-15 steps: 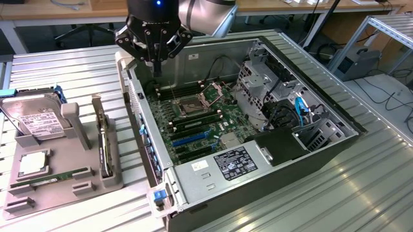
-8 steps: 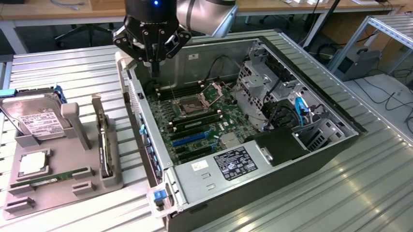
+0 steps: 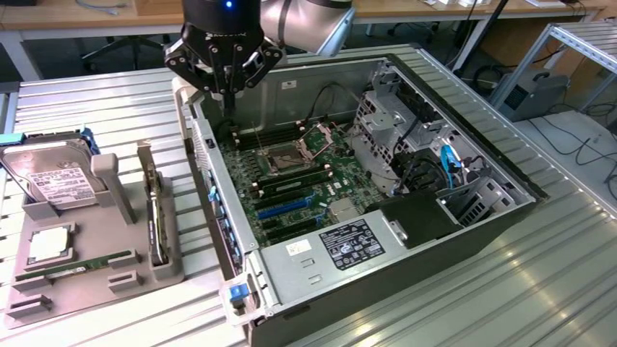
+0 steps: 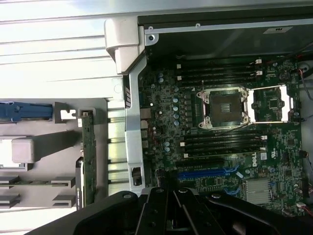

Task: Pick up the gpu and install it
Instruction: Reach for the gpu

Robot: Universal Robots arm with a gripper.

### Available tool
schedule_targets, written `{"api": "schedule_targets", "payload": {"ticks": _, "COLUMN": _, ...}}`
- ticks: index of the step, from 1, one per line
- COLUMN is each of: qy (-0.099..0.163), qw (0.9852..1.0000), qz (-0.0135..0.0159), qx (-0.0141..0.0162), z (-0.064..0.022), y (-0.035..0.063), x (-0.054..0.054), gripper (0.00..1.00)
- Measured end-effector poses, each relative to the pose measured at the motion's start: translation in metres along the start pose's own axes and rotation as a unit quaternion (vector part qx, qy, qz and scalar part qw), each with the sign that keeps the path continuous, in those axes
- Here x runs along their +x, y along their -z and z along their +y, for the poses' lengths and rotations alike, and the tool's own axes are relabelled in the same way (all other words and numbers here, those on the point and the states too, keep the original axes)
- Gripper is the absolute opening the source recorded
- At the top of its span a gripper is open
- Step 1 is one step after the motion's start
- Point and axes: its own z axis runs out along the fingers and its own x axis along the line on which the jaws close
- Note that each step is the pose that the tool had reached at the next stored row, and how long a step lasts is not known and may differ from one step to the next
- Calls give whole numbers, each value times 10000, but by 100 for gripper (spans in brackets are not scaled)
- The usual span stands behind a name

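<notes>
Your gripper hangs with fingers clenched on nothing above the open computer case, while the gpu stands on edge in the grey rack beside it.

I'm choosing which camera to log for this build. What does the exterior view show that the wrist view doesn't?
Exterior view: the silvery metal box with a black label, bright blue cables, the silver robot arm. Wrist view: rows of small round capacitors. Both: the thin black gpu card standing on edge in the grey plastic tray, the open square processor socket, the long blue slot, the black gripper with jaws shut.
</notes>
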Motion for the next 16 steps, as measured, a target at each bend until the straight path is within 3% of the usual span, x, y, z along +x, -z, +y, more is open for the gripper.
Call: {"api": "schedule_targets", "payload": {"ticks": 16, "qy": 0, "qw": 10000, "qz": 0, "qx": 0, "z": -5, "y": 2, "x": 65, "gripper": 11}}
